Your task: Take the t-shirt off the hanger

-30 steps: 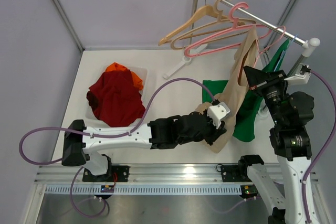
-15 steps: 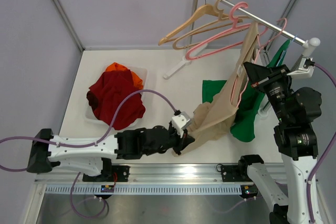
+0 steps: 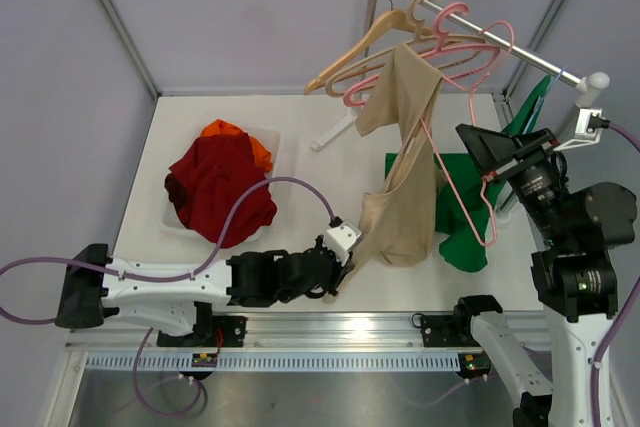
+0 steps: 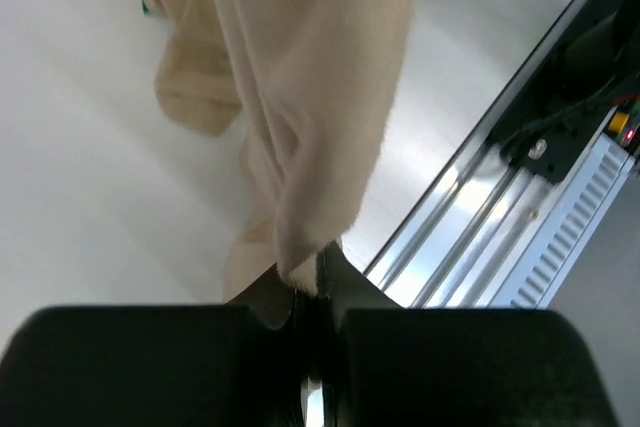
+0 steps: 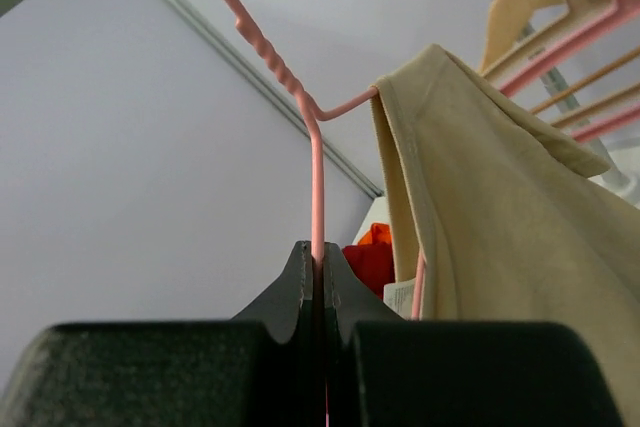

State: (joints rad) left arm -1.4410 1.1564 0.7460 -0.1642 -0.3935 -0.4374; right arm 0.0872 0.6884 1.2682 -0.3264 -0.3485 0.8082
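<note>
**Item:** t-shirt [image 3: 405, 167], beige. One shoulder is draped over the pink wire hanger [image 5: 316, 187], high above the worktop [image 3: 330, 182]. The body trails down toward the middle of the front edge.

**Left jaws:** closed on a fold of the t-shirt's lower end, well above the worktop.

**Right jaws:** closed on the hanger wire, toward the right edge. Their tips are hard to make out from above.

**Hidden:** the hanger's far side lies behind the fabric, and its hook end is lost among the other hangers.

**Green cloth** [image 3: 462, 242]: front right, partly covered by the t-shirt.

**White tray** [image 3: 276, 143]: left side, mostly buried under a red garment [image 3: 220, 187], with an orange one [image 3: 236, 135] peeking out behind.

**Rail** [image 3: 540, 57]: back right corner, carrying a wooden hanger [image 3: 350, 52].
</note>
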